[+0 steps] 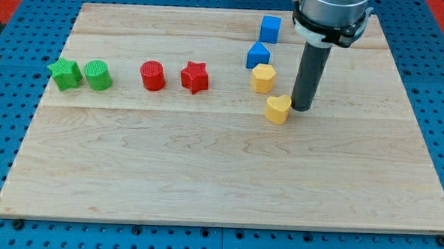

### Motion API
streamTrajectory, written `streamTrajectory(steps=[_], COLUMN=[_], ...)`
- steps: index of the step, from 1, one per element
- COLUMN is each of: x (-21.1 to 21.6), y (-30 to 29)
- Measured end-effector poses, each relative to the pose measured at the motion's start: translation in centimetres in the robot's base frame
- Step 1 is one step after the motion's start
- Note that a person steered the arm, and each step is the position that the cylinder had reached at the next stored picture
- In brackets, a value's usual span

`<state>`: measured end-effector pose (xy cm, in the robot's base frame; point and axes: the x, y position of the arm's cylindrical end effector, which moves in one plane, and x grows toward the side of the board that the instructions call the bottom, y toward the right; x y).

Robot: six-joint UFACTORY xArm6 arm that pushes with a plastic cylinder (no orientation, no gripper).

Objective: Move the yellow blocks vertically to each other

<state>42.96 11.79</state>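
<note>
A yellow hexagon block [263, 78] sits right of the board's centre, near the top. A yellow heart-shaped block [277, 110] lies just below it and slightly to the right. My tip [301, 108] stands on the board right beside the yellow heart, at its right edge, touching or nearly touching it. The dark rod rises from there to the arm at the view's top.
Two blue blocks [270, 29] [257, 55] stand above the yellow hexagon. A red star [195, 77] and red cylinder [153, 76] sit left of centre. A green cylinder [98, 75] and green star [64, 74] are at the left. The wooden board [205, 176] rests on a blue pegboard.
</note>
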Motion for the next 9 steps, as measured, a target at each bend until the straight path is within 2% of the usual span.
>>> streamTrajectory(steps=[2, 3, 4, 5, 6, 7, 9], x=[0.0, 0.0, 0.0, -2.7, -6.6, -7.6, -7.8], y=[-4.6, -5.1, -1.6, 2.7, 1.3, -2.5, -6.1])
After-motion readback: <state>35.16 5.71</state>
